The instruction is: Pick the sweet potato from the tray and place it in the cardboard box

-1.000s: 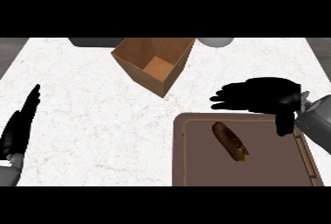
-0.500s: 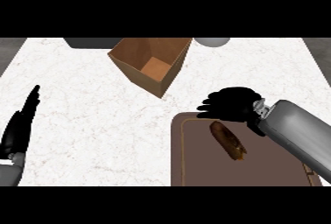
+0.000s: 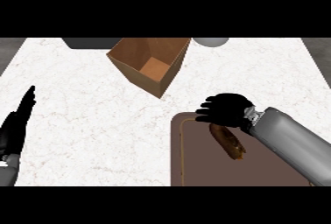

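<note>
The sweet potato, long and brown, lies on the dark brown tray at the lower right. My right hand hovers over the tray's far edge, just above the potato's upper end, fingers curled and pointing left; nothing shows in its grasp. The open cardboard box stands at the top centre, tilted, its opening facing up. My left hand rests at the left edge, fingers straight and pointing up.
A dark grey object and a pale round object sit at the counter's far edge beside the box. White marble counter spreads between the left hand and the tray.
My right hand and forearm have swung left and nearer, from the tray's right side to above the potato's upper end. The left hand, box and potato have not moved.
</note>
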Available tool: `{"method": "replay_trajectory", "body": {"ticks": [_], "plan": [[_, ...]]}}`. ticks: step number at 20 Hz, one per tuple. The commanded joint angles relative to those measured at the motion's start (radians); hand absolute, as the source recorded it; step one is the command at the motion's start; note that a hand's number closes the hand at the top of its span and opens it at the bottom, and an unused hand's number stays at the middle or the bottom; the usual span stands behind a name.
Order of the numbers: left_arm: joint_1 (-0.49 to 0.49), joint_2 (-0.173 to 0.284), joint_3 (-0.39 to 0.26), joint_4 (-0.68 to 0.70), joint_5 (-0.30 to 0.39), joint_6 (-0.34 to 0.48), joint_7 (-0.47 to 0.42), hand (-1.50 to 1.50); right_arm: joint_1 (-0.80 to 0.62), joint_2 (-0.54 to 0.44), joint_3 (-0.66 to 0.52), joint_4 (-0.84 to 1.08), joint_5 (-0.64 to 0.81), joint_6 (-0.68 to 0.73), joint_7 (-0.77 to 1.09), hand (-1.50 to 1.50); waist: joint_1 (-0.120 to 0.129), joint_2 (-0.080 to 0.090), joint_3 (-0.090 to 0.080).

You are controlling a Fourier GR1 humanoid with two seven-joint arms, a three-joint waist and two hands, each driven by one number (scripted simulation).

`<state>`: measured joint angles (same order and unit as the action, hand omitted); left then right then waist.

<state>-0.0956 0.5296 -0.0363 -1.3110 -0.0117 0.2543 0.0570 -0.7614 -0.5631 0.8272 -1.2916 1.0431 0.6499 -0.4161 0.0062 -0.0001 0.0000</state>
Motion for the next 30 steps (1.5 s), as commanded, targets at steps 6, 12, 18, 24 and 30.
{"method": "replay_trajectory", "body": {"ticks": [6, 12, 18, 24, 30], "plan": [[-0.032, -0.055, 0.002, 0.025, -0.068, 0.003, 0.02, 0.0, 0.059, 0.079, -0.028, 0.003, 0.058, 0.03, -0.059, -1.5, -0.006, 0.001, 0.0], [-0.026, -0.038, 0.05, 0.017, -0.063, -0.032, 0.0, 0.0, 0.114, 0.07, -0.022, -0.049, 0.061, 0.055, -0.087, -1.5, -0.004, 0.0, 0.0], [0.041, -0.044, 0.085, -0.007, -0.048, -0.055, -0.023, 0.0, 0.187, 0.016, 0.009, -0.236, 0.076, 0.142, -0.015, -1.5, -0.006, -0.002, 0.0], [0.067, -0.076, 0.068, -0.067, -0.097, -0.033, -0.003, 0.0, 0.178, 0.057, 0.028, -0.184, 0.151, 0.172, 0.08, -1.5, 0.0, -0.002, 0.0], [0.025, -0.08, 0.103, 0.011, -0.107, -0.076, -0.034, 0.0, 0.23, 0.107, -0.007, -0.064, 0.221, 0.011, 0.056, 1.5, -0.001, 0.0, 0.0]]}}
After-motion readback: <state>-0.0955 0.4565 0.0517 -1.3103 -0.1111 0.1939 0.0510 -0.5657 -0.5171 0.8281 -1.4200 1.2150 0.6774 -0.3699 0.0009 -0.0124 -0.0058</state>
